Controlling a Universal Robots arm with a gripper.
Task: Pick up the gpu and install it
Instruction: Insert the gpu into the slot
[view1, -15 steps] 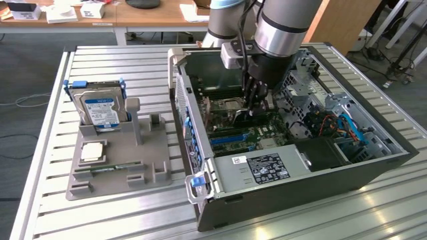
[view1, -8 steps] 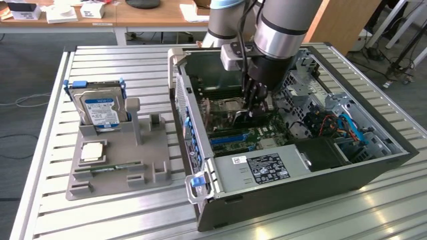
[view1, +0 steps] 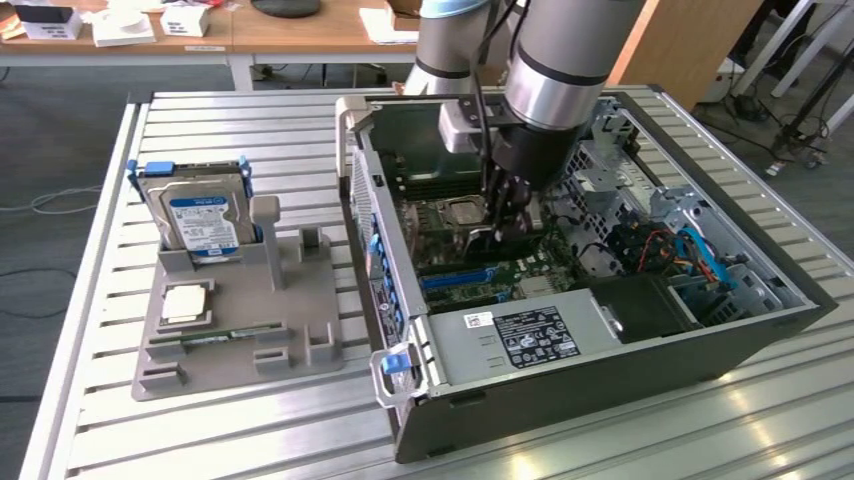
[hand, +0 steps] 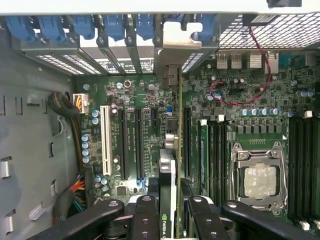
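I've got the claw (hand: 169, 216) pinching the gpu (hand: 168, 172) edge-on, with the motherboard (hand: 131, 102) just below the claw.

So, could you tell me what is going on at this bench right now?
The robot arm's gripper is down inside the open computer case, clamped on the gpu. It holds the card edge-on over the motherboard, in line with the expansion slots. I cannot tell whether it is seated. A hard drive stands in the holder beside the case.
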